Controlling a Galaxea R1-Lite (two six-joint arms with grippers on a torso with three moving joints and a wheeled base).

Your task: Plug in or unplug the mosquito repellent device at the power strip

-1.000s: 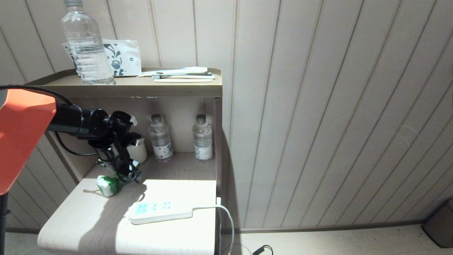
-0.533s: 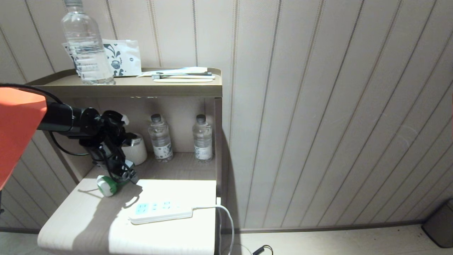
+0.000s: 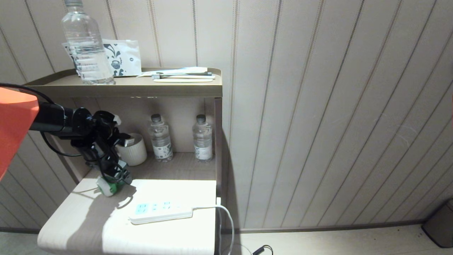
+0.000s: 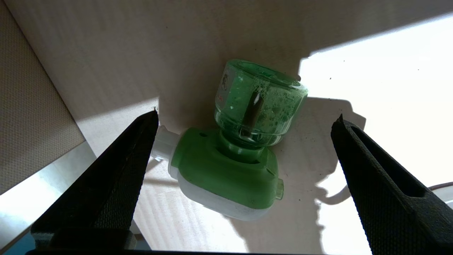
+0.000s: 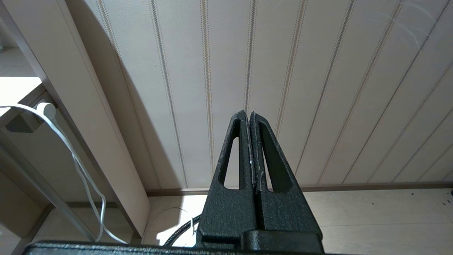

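Note:
The mosquito repellent device (image 3: 107,186) lies on its side on the pale lower shelf (image 3: 88,226), unplugged, left of and behind the power strip (image 3: 161,211). Its green-and-white head (image 4: 226,177) and translucent green bottle (image 4: 258,102) fill the left wrist view. My left gripper (image 3: 118,177) hovers just above it, open, with one black finger (image 4: 116,166) on each side and neither touching it. The white power strip has pale blue sockets, all free, and a white cable (image 3: 226,216) off its right end. My right gripper (image 5: 249,115) is shut, parked facing the panelled wall.
A white ribbed cup (image 3: 132,150) and two small water bottles (image 3: 160,138) (image 3: 202,138) stand at the back of the lower shelf. On the upper shelf (image 3: 141,86) are a large clear bottle (image 3: 85,46), a printed packet and flat items. A side panel (image 3: 218,141) bounds the right.
My left arm has swung leftward and slightly back, bringing the open gripper from right of the device to directly over it. The device and power strip have stayed put.

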